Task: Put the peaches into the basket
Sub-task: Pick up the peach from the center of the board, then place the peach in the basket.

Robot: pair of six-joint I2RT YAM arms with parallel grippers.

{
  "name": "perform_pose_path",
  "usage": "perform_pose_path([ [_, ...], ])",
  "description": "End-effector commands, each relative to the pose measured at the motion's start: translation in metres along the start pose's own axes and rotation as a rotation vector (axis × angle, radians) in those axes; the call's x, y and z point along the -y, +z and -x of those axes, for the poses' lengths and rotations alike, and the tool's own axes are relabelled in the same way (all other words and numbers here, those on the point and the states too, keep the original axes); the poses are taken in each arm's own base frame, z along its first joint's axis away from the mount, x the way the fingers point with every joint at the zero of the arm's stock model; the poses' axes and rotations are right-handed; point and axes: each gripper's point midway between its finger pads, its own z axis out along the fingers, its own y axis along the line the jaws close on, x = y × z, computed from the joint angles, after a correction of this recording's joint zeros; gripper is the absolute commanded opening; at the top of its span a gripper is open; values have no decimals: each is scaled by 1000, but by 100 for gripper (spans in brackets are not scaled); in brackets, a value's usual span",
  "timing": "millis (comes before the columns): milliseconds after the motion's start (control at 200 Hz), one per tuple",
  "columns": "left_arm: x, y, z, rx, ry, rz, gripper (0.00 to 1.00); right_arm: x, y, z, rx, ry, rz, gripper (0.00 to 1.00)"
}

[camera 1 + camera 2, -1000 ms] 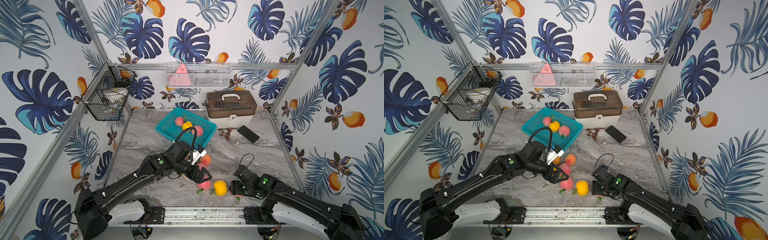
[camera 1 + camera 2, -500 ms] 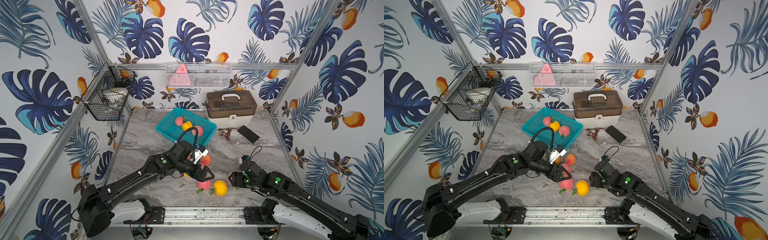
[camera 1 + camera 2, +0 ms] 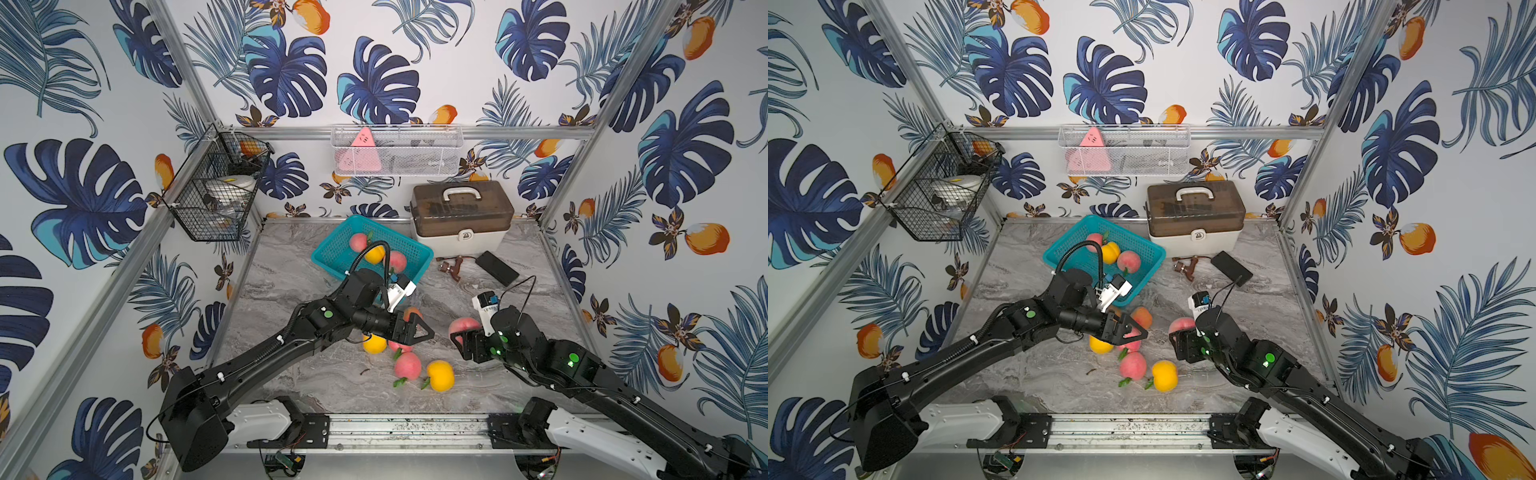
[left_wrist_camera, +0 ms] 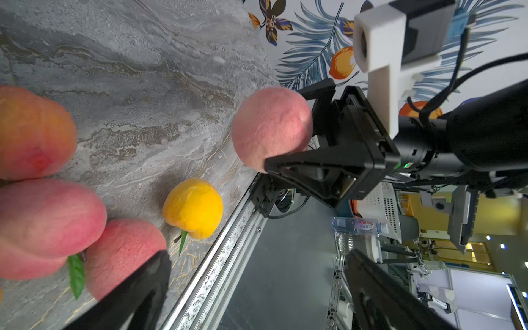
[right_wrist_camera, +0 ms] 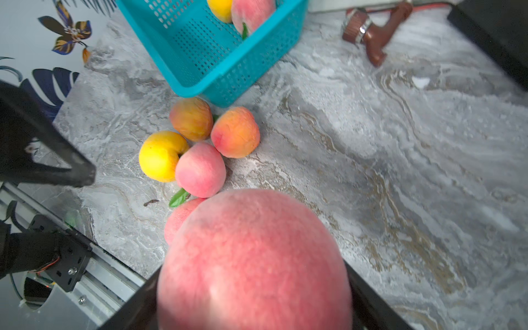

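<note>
**Moved since a second ago:** the right arm is up from the front edge of the table (image 3: 291,374) and further back. The left arm has shifted slightly toward it.

**Right pincer** (image 3: 462,331): partly closed on the held peach (image 5: 254,257), pink, clear of the table. Elbow bent, forearm pointing toward the left arm.

**Left pincer** (image 3: 417,331): spread wide, holding nothing, hovering over the loose fruit. Arm stretched low and forward, wrist turned on its side.

**Basket** (image 3: 332,253): teal, at the back of the table, beside the case (image 3: 459,208). It contains the rear pink peach (image 3: 357,241), middle yellow peach (image 3: 374,254) and near pink peach (image 3: 397,261).

**Loose on the table:**
- The orange peach (image 5: 187,118), orange-red peach (image 5: 235,131), yellow peach (image 5: 161,155) and pink peach (image 5: 200,170) touch in a cluster by the basket's corner.
- The front pink peach (image 3: 407,365) and front yellow peach (image 3: 439,375) lie side by side nearer the front rail.

**Writing:**
- The case latch bears a padlock symbol.
- The bottle (image 4: 360,225) in the left wrist view has a red label, too blurred to read.
</note>
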Motion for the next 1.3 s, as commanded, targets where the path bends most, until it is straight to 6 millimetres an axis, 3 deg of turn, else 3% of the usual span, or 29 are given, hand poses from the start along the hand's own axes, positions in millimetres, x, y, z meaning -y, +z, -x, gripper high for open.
perform_pose_path([
  [0, 19, -3, 21, 50, -24, -88, 98, -24, -4, 26, 87, -133, 98, 74],
  [310, 23, -4, 29, 50, -52, -123, 99, -46, -6, 45, 195, -317, 179, 74],
  [581, 24, -1, 33, 47, -68, -133, 99, -61, -13, 46, 315, -405, 283, 75],
  [1296, 17, 8, 34, 31, -94, -133, 99, -90, 2, 56, 330, -479, 387, 76],
])
